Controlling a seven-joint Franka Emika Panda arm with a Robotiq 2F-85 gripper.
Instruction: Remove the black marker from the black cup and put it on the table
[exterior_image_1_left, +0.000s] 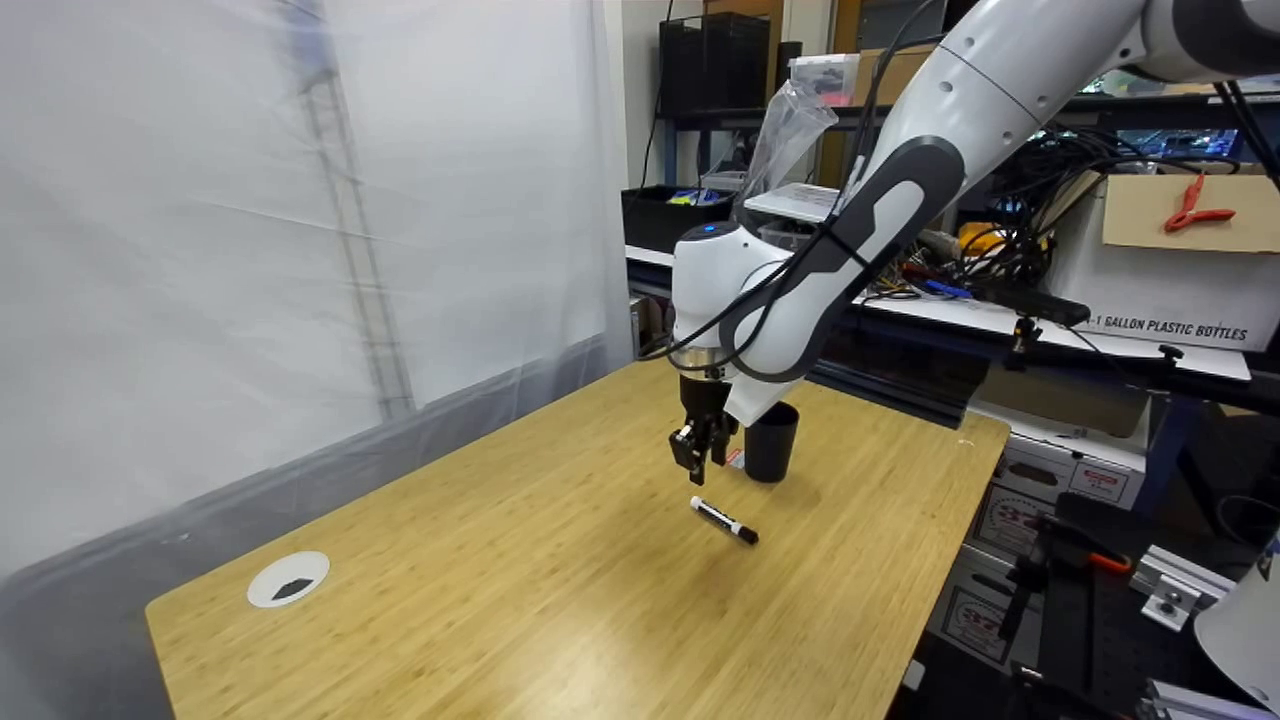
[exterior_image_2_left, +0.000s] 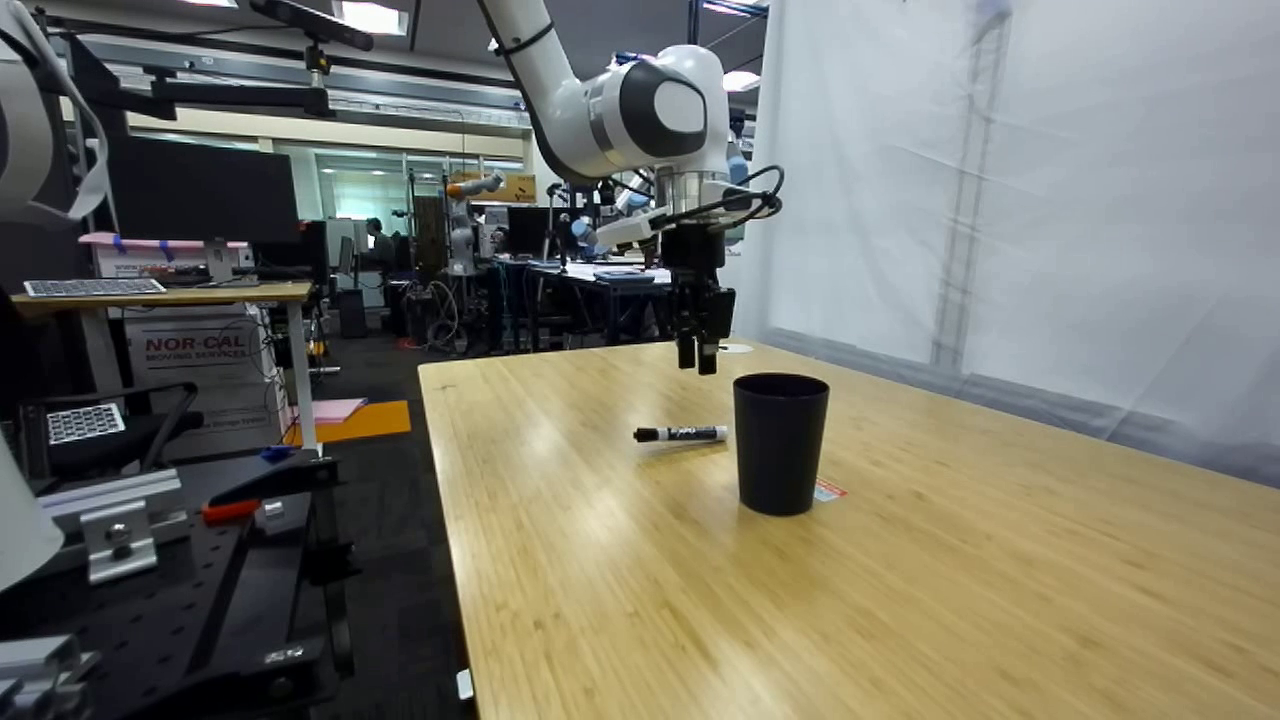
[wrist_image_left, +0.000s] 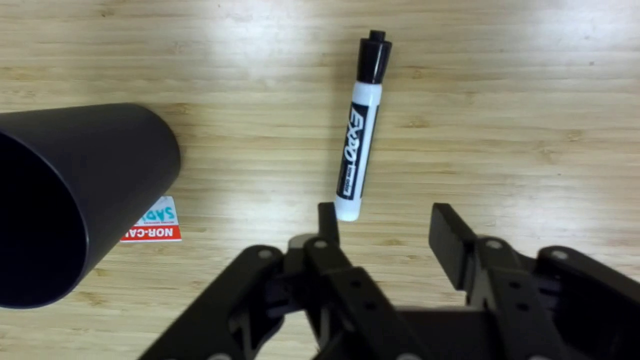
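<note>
The black-capped white marker with a black label lies on the table in both exterior views (exterior_image_1_left: 724, 520) (exterior_image_2_left: 682, 434) and in the wrist view (wrist_image_left: 357, 142). The black cup stands upright beside it (exterior_image_1_left: 771, 445) (exterior_image_2_left: 780, 450); in the wrist view its dark mouth faces the camera at the left (wrist_image_left: 125, 150). The inside of the cup is too dark to make out. My gripper (exterior_image_1_left: 707, 470) is open and empty above the table, near the marker's white end and beside the cup. Its fingers (wrist_image_left: 384, 215) are apart with only table seen between them; the left fingertip overlaps the marker's end in the wrist view.
A red and white label (wrist_image_left: 157, 225) lies on the wooden table (exterior_image_1_left: 480, 580) next to the cup's base. A round white table insert (exterior_image_1_left: 288, 579) is at the far end. A plastic curtain (exterior_image_1_left: 450, 200) runs along one table side, and shelves with boxes stand behind.
</note>
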